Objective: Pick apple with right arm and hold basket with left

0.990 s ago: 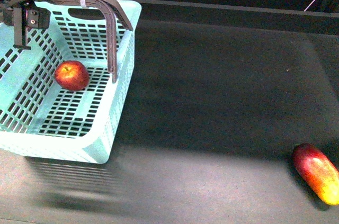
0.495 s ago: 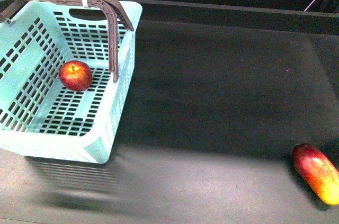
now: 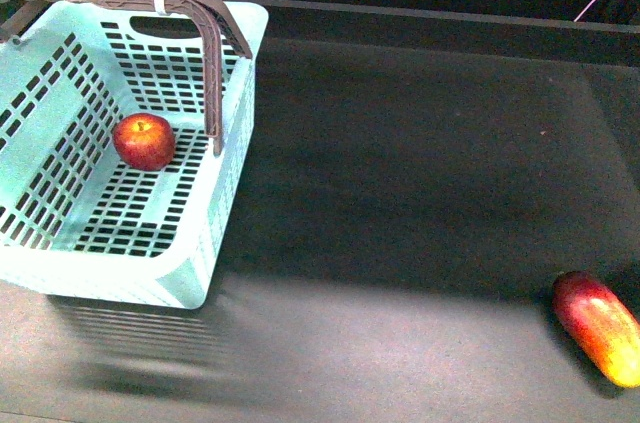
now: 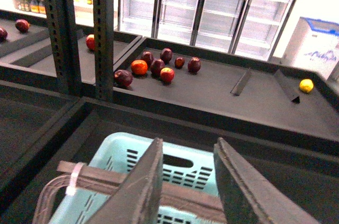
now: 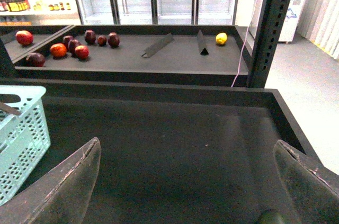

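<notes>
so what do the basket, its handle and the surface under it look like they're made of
The light turquoise slotted basket looks like moulded plastic: one even colour, regular slots, smooth faint sheen. Its brown grooved swing handle also appears to be plastic, darker and duller, with a white tie looped around it. The dark grey surface reads as a matte mat or belt, possibly rubber or fabric; the pictures leave that open.

One basket (image 3: 130, 243) is seen at the near left, with one apple (image 3: 144, 141) counted inside it. One oblong red-and-yellow fruit (image 3: 598, 326) is counted at the near right. On the far shelf, eight dark, red or orange fruits (image 4: 157, 66) are counted in a cluster, one yellow fruit (image 4: 306, 85) apart to the right, and two dividers (image 5: 158, 45).
</notes>
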Controlling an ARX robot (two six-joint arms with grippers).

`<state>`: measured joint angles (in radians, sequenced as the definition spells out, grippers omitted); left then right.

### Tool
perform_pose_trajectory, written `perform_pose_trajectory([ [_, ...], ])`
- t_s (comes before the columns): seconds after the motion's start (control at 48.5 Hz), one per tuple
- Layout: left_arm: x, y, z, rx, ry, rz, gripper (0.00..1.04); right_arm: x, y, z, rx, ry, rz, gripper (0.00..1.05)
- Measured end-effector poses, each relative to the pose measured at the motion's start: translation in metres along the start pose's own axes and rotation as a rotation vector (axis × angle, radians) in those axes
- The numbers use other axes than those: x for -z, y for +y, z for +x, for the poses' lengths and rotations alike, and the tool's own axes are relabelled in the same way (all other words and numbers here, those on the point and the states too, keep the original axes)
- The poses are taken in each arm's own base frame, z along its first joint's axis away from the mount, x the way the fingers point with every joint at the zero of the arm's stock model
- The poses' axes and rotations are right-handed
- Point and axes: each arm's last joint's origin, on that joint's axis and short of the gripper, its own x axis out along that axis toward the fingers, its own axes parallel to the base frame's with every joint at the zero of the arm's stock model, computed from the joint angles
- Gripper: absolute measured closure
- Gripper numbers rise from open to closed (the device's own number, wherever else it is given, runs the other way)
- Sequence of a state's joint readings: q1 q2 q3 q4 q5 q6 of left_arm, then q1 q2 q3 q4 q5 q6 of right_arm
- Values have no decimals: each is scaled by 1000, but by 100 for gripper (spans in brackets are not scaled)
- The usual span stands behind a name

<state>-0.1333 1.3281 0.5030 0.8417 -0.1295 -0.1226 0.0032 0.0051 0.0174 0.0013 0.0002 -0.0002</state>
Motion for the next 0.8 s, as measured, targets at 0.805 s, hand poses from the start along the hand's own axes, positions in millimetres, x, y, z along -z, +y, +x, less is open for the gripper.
perform_pose_trajectory([
  [0.805,43,36,-108,-1,26,114,101,0,0,0,0,0,0,9],
])
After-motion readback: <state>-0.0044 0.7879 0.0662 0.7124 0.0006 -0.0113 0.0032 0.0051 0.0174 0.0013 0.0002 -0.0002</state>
